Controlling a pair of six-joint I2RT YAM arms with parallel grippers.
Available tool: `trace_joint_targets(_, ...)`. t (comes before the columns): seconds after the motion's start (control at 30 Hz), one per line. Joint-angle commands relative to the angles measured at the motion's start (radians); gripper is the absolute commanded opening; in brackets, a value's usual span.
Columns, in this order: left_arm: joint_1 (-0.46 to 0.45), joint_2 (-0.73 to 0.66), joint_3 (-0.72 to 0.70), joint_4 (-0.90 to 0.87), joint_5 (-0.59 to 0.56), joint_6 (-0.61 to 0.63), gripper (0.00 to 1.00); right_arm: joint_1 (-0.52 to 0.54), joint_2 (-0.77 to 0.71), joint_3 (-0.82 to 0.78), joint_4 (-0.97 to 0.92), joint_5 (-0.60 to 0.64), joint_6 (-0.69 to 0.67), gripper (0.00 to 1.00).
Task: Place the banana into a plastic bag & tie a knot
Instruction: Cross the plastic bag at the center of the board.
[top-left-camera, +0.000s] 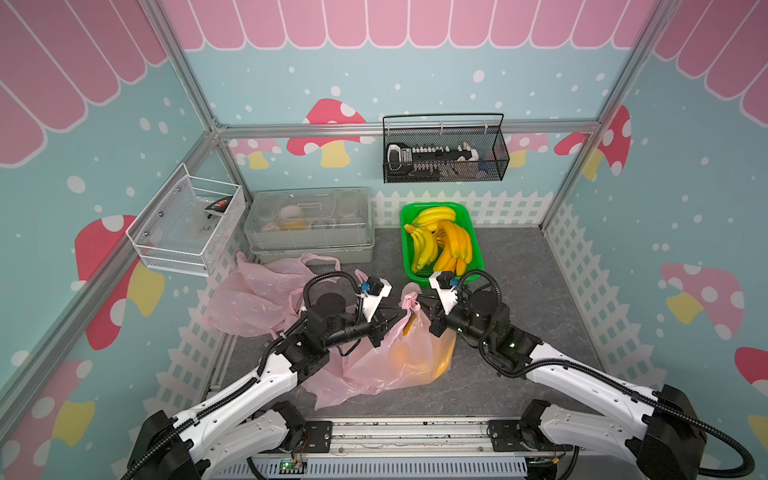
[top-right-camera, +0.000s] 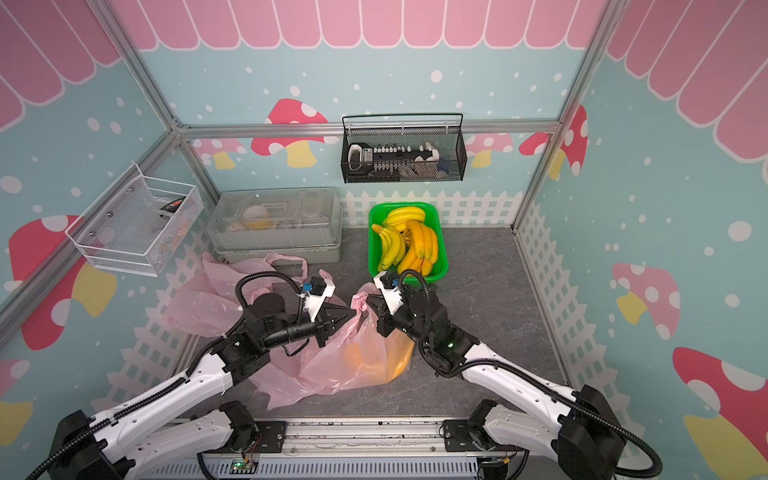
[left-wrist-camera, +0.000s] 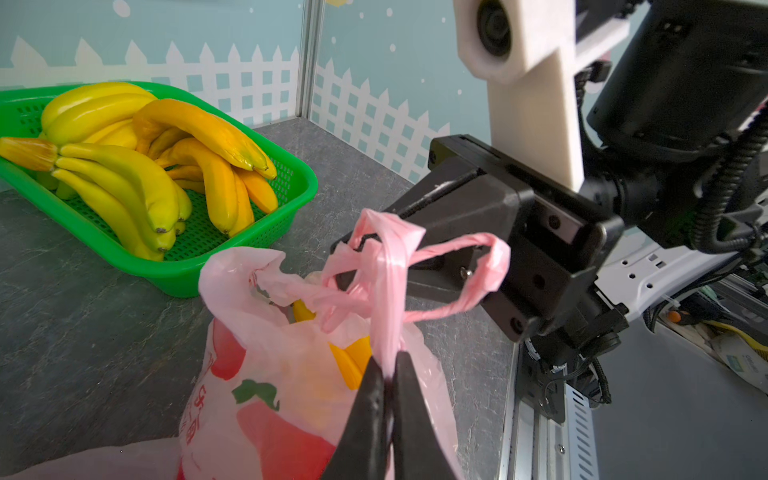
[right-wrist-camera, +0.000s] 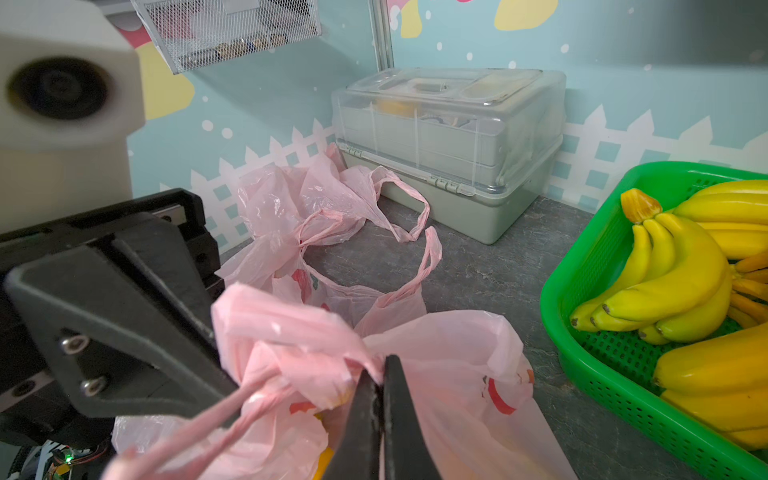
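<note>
**A:** Item one, the bag (top-left-camera: 407, 357)?

**B:** Pink, printed, standing on the desk (top-left-camera: 540, 311) between both arms. The banana (left-wrist-camera: 347, 365) is inside, showing yellow at the mouth and through the film.

**A:** Jaws?

**B:** The left jaws are together, clamped on the twisted handle (left-wrist-camera: 386, 299). The right jaws are together, clamped on the bunched handle (right-wrist-camera: 332, 357). I judge they are held so that the two can be drawn across each other and a knot pulled tight. The handles look crossed, but the folds hide whether a first turn is made.

**A:** Other stock?

**B:** A green basket (left-wrist-camera: 183, 276) of bananas (top-left-camera: 440, 241) just beyond the bag. Spare bags (top-left-camera: 249, 299) heaped on the left. A clear-lidded box (top-left-camera: 309, 224) at the back wall.

**A:** Surface and room?

**B:** Grey stone-look desk. Pale blue walls with mushrooms and a white fence print. A white wire basket (top-left-camera: 183, 224) on the left wall and a black one (top-left-camera: 444, 153) on the back.
</note>
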Motion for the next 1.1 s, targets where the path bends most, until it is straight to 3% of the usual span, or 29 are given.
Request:
trace_joint_targets(0.0,-0.007,0.000,-0.024,0.056,0.025,-0.037,0.07,0.021,0.022,-0.014,0.102,0.008,0.034,0.00)
trace_joint_targets(0.2,-0.008,0.023,-0.063,0.143,0.002,-0.086,0.10,0.045,0.064,-0.035,0.174,-0.003,0.074,0.00)
trace_joint_targets(0.43,-0.017,0.113,-0.139,0.449,-0.031,-0.216,0.11,0.047,0.076,-0.051,0.215,0.017,0.106,0.00)
trace_joint_targets(0.67,-0.066,0.260,-0.057,0.613,-0.102,-0.235,0.10,-0.006,0.066,-0.040,0.196,0.018,0.134,0.00)
trace_joint_targets(1.07,-0.115,0.462,0.142,0.745,-0.119,-0.266,0.05,-0.134,-0.002,-0.022,0.153,-0.063,0.157,0.00)
